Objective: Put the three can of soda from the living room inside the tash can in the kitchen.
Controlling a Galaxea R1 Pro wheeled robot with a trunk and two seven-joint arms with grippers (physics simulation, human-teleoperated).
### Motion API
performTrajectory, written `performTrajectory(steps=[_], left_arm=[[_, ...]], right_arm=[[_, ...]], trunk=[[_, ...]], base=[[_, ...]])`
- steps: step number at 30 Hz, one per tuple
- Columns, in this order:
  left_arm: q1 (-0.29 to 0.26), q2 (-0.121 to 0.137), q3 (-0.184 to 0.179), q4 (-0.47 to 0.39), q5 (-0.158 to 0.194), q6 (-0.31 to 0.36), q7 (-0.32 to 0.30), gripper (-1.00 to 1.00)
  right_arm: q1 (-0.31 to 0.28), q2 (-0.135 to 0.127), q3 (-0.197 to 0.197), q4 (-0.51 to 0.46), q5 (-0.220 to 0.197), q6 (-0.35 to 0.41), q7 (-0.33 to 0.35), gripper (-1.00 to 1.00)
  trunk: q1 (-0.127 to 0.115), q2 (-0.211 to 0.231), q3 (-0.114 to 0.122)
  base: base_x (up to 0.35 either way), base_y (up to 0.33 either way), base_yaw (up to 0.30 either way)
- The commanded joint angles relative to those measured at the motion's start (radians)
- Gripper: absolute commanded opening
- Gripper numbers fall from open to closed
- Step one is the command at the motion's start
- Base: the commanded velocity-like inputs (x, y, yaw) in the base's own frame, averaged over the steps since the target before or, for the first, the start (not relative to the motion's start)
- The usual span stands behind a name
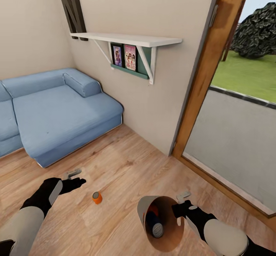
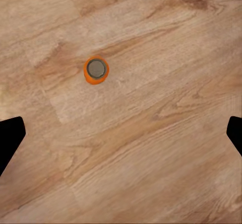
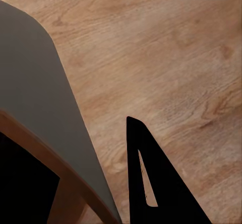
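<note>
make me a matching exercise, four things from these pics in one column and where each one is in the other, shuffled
Things:
1. orange can
2. dark blue can
3. trash can
4. left claw

Places:
A. inside the bin
B. held at its rim by the right claw
C. upright on the wood floor, on its own
D. open above the floor, near the sofa

Pairs: 1-C, 2-A, 3-B, 4-D

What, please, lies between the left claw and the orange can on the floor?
Nothing: in the head view, only bare wood floor separates the left claw from the upright orange can; the left wrist view agrees.
</note>
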Motion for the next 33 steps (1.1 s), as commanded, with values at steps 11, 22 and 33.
performTrajectory(steps=[11, 22, 33], left_arm=[[-0.013, -0.02, -0.005, -0.031, -0.003, 0.004, 0.047, 1.0], [-0.013, -0.036, -0.007, -0.041, -0.004, 0.011, 0.045, 1.0], [-0.012, -0.038, -0.007, -0.06, -0.004, 0.01, 0.045, 1.0]], right_arm=[[-0.001, 0.001, -0.006, -0.012, -0.003, 0.002, 0.005, -1.0], [-0.026, -0.005, -0.01, -0.017, -0.012, 0.01, 0.004, -1.0], [-0.316, -0.001, -0.017, -0.019, -0.146, 0.333, 0.043, -1.0]], trunk=[[0.0, 0.0, 0.0], [0.0, 0.0, -0.004], [0.027, -0.049, -0.042]], base=[[0.03, 0.013, 0.0], [0.0, 0.0, 0.0], [0.0, 0.0, 0.0]])
